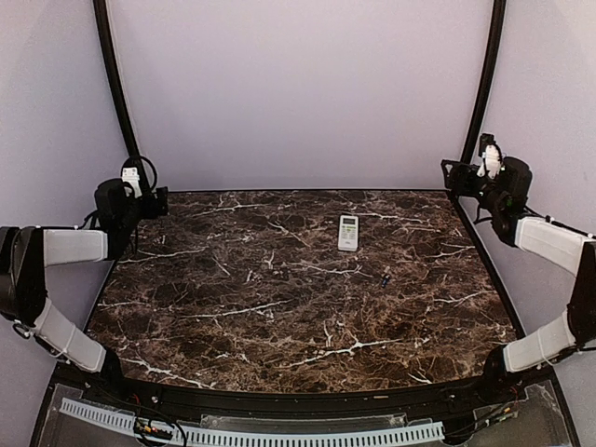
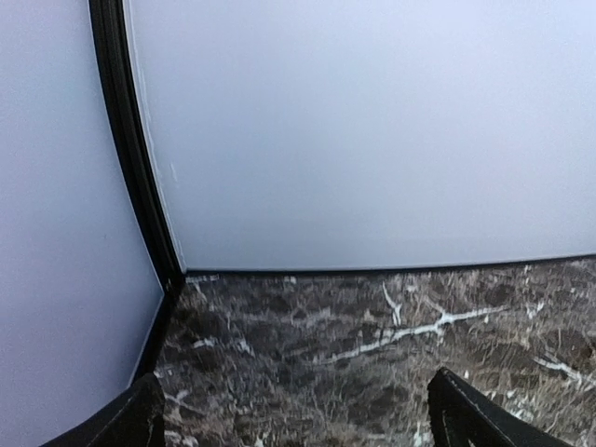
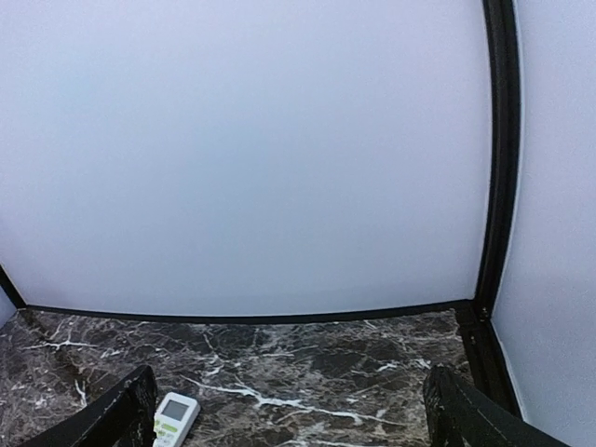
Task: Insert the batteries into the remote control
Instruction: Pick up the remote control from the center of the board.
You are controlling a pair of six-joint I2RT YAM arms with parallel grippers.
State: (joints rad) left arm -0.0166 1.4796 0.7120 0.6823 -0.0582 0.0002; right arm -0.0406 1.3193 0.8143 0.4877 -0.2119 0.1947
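Observation:
The white remote control (image 1: 348, 232) lies face up on the dark marble table (image 1: 279, 307), right of centre toward the back, with its greenish screen at the far end. Its screen end also shows at the bottom left of the right wrist view (image 3: 175, 416). A tiny dark bluish battery (image 1: 384, 277) lies in front of the remote and a little to its right; I cannot tell if there is more than one. My left gripper (image 1: 156, 199) hovers open and empty at the back left corner (image 2: 298, 436). My right gripper (image 1: 458, 177) hovers open and empty at the back right corner (image 3: 296, 436).
Pale walls enclose the table on three sides, with black curved posts (image 1: 112, 84) at the back corners. A white perforated strip (image 1: 251, 434) runs along the near edge below the table. The arm bases sit at the near corners.

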